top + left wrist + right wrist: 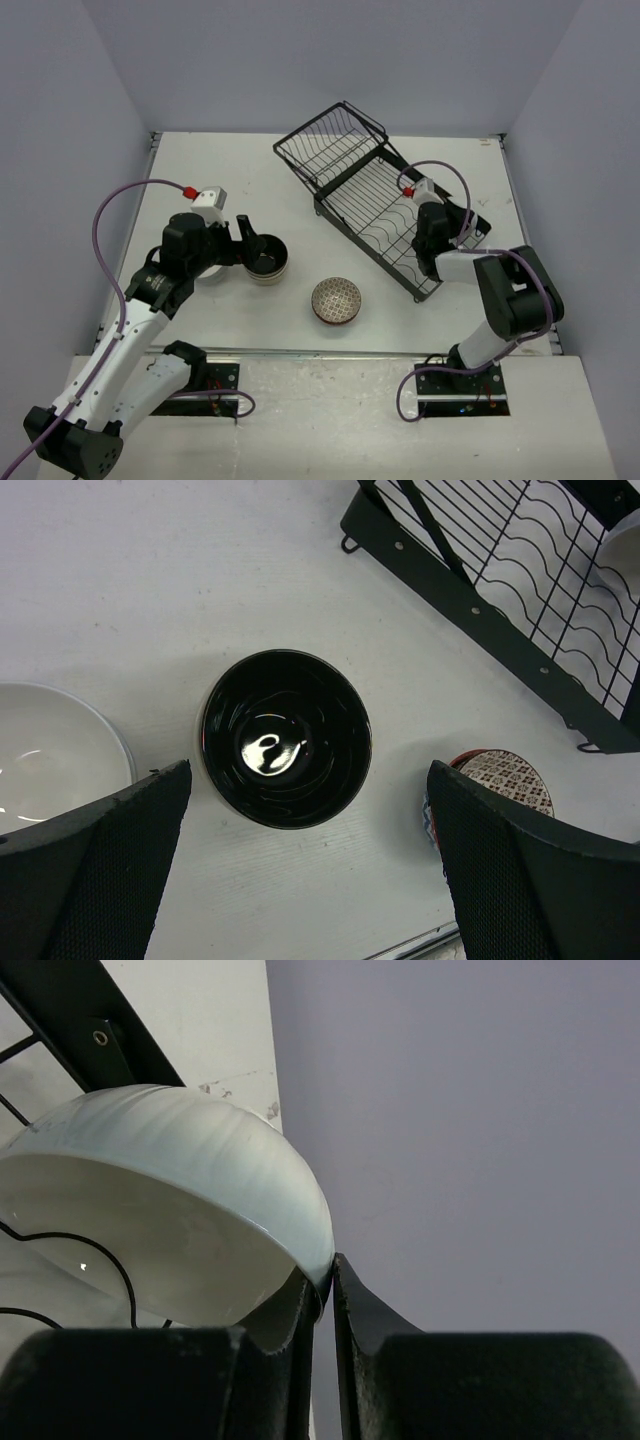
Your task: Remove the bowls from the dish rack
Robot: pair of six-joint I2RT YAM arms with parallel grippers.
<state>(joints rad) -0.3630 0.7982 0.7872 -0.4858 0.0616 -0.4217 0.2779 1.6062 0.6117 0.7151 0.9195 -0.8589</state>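
Observation:
The black wire dish rack (372, 196) stands at the back right and also shows in the left wrist view (520, 600). My right gripper (438, 226) reaches into it and is shut (328, 1278) on the rim of a plain white bowl (170, 1185), which is tilted on the rack wires. My left gripper (250, 245) is open and empty (310, 880), above the tan bowl with black inside (268, 260) (287, 738), which sits on the table. A second white bowl (50, 750) sits to its left. A brown patterned bowl (336, 300) (505, 778) sits to its right.
The rack's hinged wire basket (332, 140) is tilted up at the far end. Grey walls enclose the table on three sides. A metal rail (330, 352) runs along the table's near edge.

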